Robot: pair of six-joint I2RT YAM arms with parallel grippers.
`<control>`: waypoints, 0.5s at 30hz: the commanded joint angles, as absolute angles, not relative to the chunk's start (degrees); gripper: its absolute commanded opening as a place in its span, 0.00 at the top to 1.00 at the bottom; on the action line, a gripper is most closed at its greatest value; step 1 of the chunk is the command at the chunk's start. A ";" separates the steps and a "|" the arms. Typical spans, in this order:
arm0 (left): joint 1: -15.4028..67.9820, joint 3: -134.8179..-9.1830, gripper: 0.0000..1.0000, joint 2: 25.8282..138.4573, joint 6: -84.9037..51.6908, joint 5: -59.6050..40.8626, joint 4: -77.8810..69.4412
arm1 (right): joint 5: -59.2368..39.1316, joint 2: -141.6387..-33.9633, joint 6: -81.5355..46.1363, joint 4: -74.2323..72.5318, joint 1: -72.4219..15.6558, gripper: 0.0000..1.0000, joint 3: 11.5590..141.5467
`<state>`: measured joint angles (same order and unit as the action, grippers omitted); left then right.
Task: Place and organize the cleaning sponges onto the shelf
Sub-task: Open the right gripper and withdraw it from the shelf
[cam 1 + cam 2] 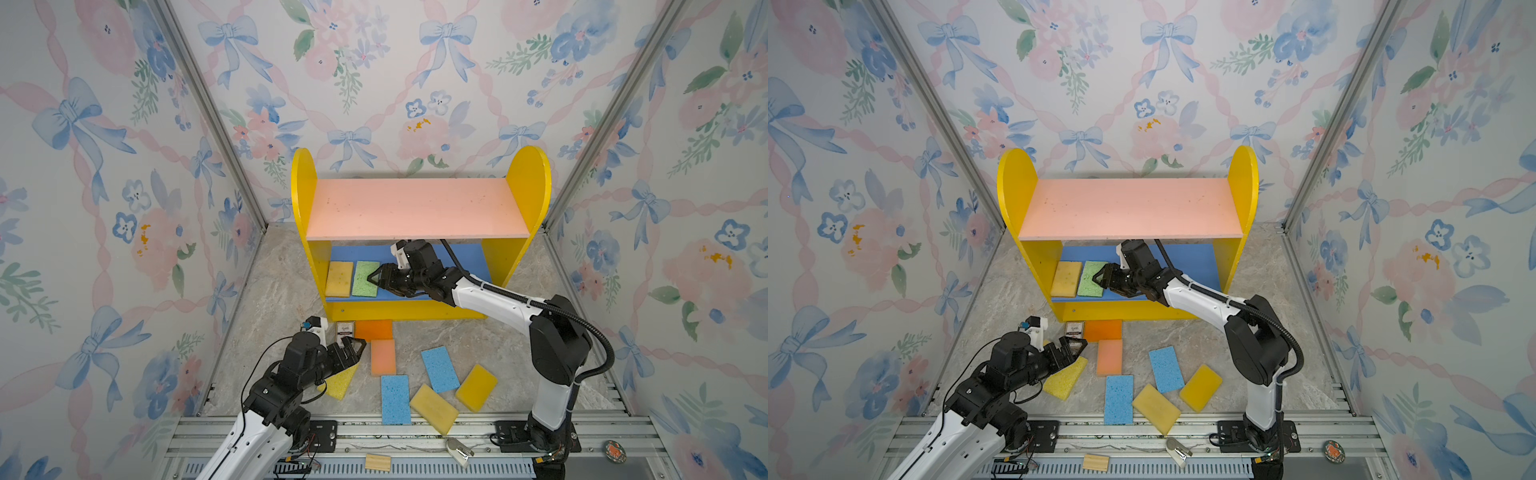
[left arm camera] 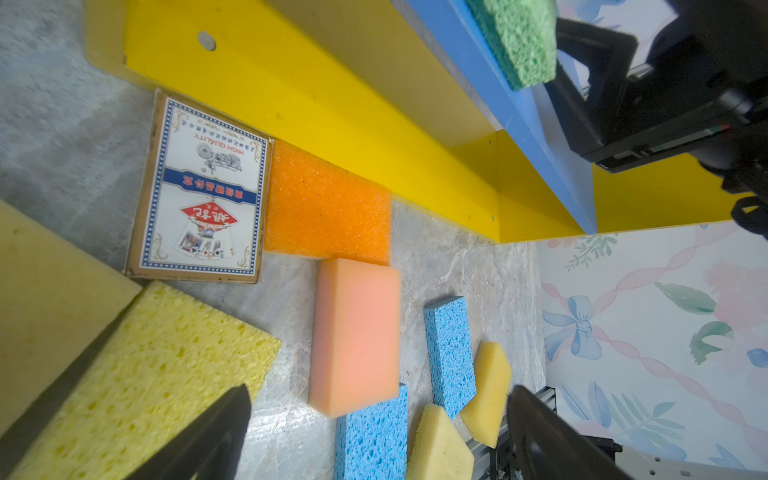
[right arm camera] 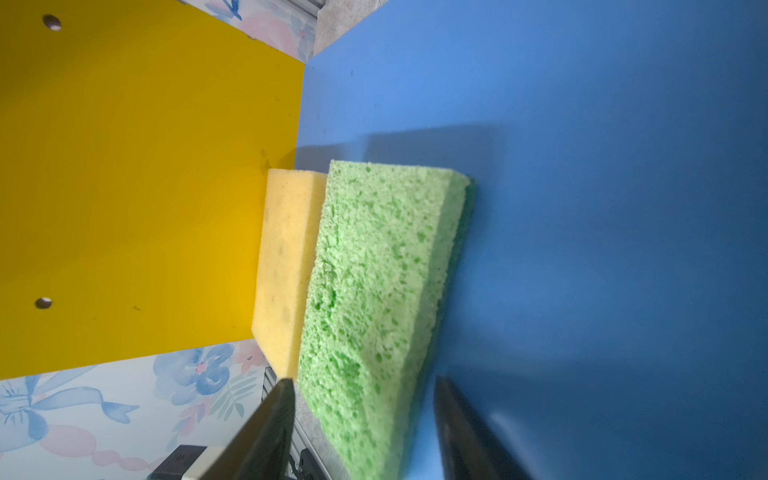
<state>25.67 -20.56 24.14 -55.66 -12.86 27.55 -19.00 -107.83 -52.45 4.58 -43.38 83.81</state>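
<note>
On the shelf, at the left end of the lower blue board: a pale yellow sponge against the left side panel and, a narrow gap away on the right, the green sponge. Both flat, long axes running near to far, the green one's near end reaching the board's front edge. Immediately right of it, under the pink upper board, the right gripper, pointing left, so squarely across the sponge's long axis rather than along it. In the right wrist view, jaws parted, a fingertip on either side of the green sponge's near part, no squeeze to be seen; released, or very nearly. Hence, probably, a retreat straight back to the right and toward the near side, with no sideways drag to swing the sponge off line or over the front edge. Down on the floor, at least seven more sponges not yet shelved. Closest to the left gripper, with its wide-open and empty jaws: the porous yellow sponge, partly beneath that hand, long axis slanting from near left to far right. Just far of those fingertips, a printed card box, not for the shelf.
</note>
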 commanded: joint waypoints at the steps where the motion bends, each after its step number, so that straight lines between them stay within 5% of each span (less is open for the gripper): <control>1: 25.00 -20.33 0.02 23.29 -54.69 -13.43 28.22 | -17.92 -109.56 -50.58 8.07 -42.74 0.43 86.15; 15: 24.24 -20.32 0.02 23.29 -54.40 -13.89 28.21 | -19.80 -113.42 -50.90 4.46 -43.36 0.41 88.25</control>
